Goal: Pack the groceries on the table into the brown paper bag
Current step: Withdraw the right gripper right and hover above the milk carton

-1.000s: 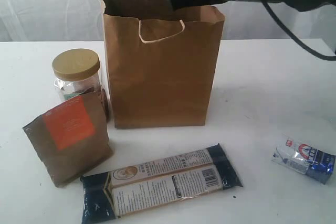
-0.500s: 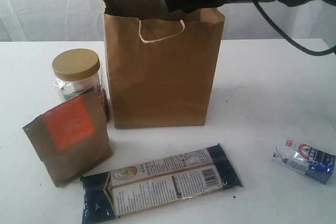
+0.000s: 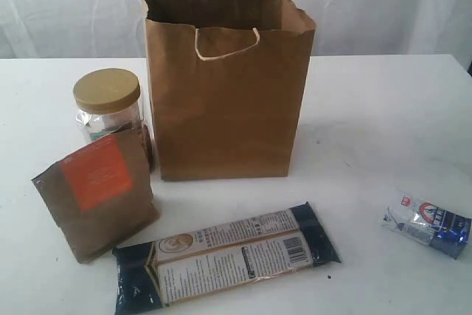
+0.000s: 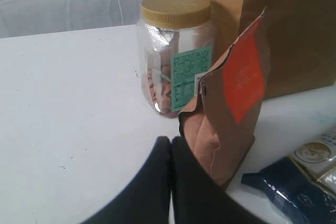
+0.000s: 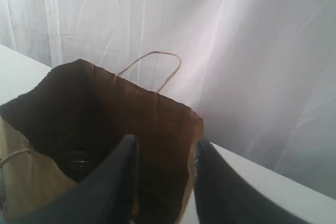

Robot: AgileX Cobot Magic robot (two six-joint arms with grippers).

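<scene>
Hanging high by the right-hand corner of the brown paper bag (image 5: pixel 157 124), the right gripper (image 5: pixel 165 182) holds its two dark fingers (image 5: pixel 118 182) partly spread, with nothing between them. Low inside the bag a dark round rim shows, probably the dark tin can (image 5: pixel 79 160); the yellow white-capped bottle cannot be made out in the shadow. The left gripper (image 4: pixel 170 171) is held well above the table (image 3: pixel 369 108) with its fingers pressed together and empty, back from the brown pouch with orange label (image 4: pixel 231 103). Behind the pouch the gold-lidded clear jar (image 4: pixel 176 51) stands upright, close to the bag's left wall. The long dark-blue packet (image 3: pixel 225 256) lies flat in front of the bag, and the small blue-silver packet (image 3: pixel 428 226) lies well apart on the right side of the table.

Four groceries remain outside, so the step in hand looks like a fetch by the right arm, and the small packet is its nearest target. To do it well, the arm should clear the creased rim and the cream handles before swinging away, since a snag could tip the light bag. Over the packet, the jaws should spread wider and straddle its narrow width. The fingertips should come down almost to the tabletop, because the packet is thin and crinkly. A gentle squeeze, a high carry and a release over the middle of the opening should finish it.
</scene>
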